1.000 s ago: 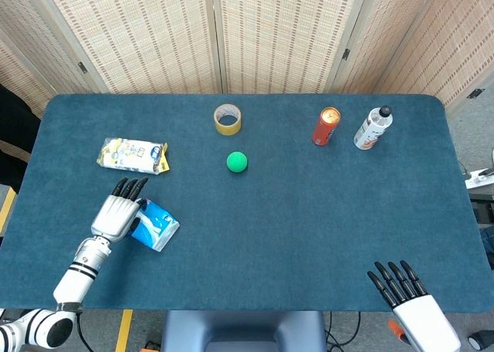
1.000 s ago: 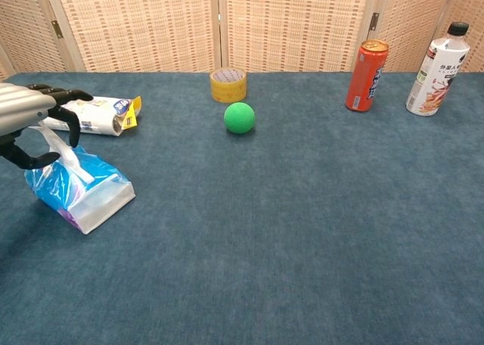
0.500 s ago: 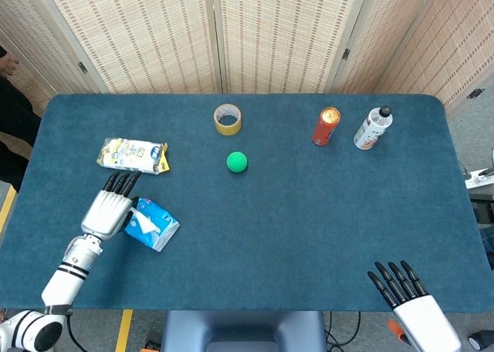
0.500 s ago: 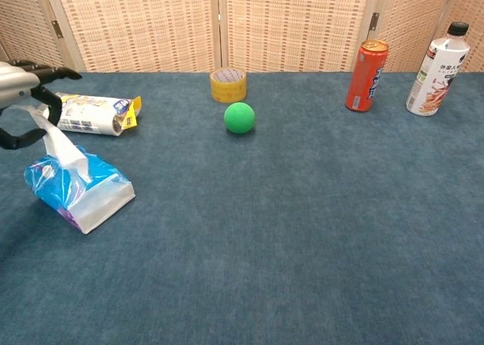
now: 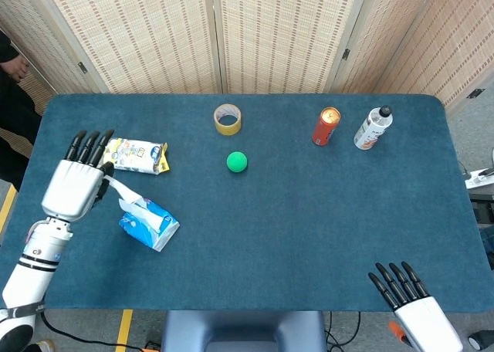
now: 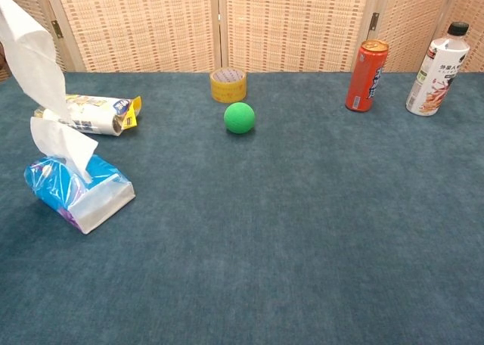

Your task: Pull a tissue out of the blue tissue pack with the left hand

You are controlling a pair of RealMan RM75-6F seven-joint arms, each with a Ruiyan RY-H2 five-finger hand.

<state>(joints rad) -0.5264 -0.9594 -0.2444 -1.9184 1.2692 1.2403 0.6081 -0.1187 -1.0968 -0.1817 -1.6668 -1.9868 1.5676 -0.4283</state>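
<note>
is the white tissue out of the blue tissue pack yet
Mostly out: the left hand holds the white tissue high above the blue tissue pack. Whether its tail is free of the next sheet, cannot tell.

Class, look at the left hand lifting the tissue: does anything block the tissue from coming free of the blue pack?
Nothing visible does. The left hand holds the tissue stretched above the blue tissue pack, with open space around it.

1. One blue tissue pack [image 5: 150, 223], with one tissue [image 6: 34, 61] pulled up out of it
2. One yellow-and-white snack packet [image 5: 134, 154]
3. One tape roll [image 5: 227, 119]
4. One green ball [image 5: 237, 161]
5. One orange can [image 5: 326, 126]
6. One white bottle [image 5: 373, 128]
7. Two robot hands: left robot hand [image 5: 73, 186], right robot hand [image 5: 409, 303]
</note>
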